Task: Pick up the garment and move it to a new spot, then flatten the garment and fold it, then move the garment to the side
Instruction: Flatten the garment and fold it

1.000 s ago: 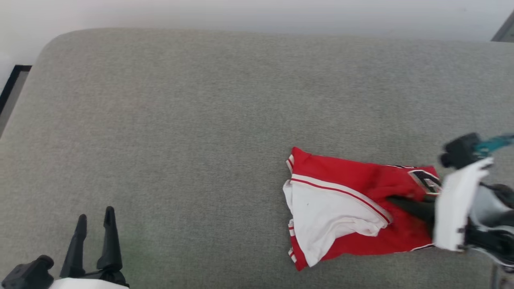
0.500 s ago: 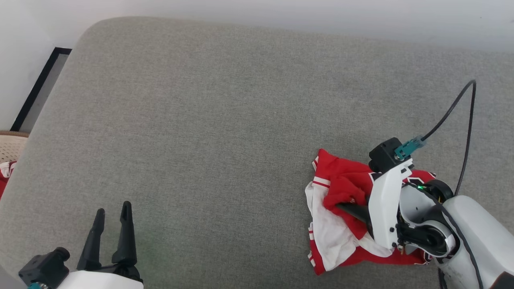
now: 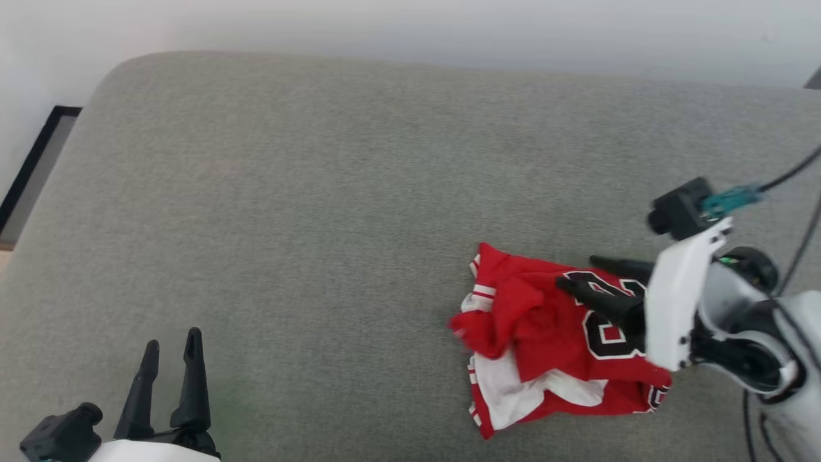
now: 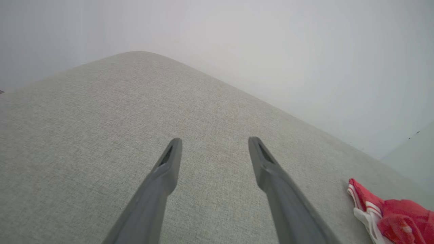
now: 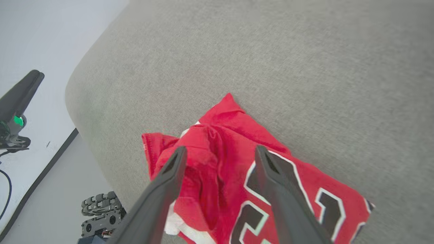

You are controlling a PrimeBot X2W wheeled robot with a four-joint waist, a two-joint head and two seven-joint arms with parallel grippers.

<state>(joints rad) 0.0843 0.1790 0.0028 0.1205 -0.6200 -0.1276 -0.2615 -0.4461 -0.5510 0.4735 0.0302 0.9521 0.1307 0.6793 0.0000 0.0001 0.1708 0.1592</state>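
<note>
The garment [image 3: 551,346] lies crumpled on the grey surface [image 3: 321,192], right of centre and toward the near edge in the head view. It's a bunched heap, but you can read a long axis: it runs roughly left to right, dipping a little nearer at the right end. One red corner pokes up toward the far side. The big black number with its white outline faces up on the right half, white fabric spills out along the near left edge, and a rumpled red fold sits on top at the left. The right gripper [image 3: 577,273] comes in from the right, pointing left along that axis, with its jaws spread and nothing pinched between them. In the right wrist view one finger [image 5: 162,183] sits over the red fold and the other over the number; whether they touch the cloth I cannot tell. The left gripper [image 3: 171,340] is down at the lower left, also spread wide, over bare surface and well apart from the garment.
</note>
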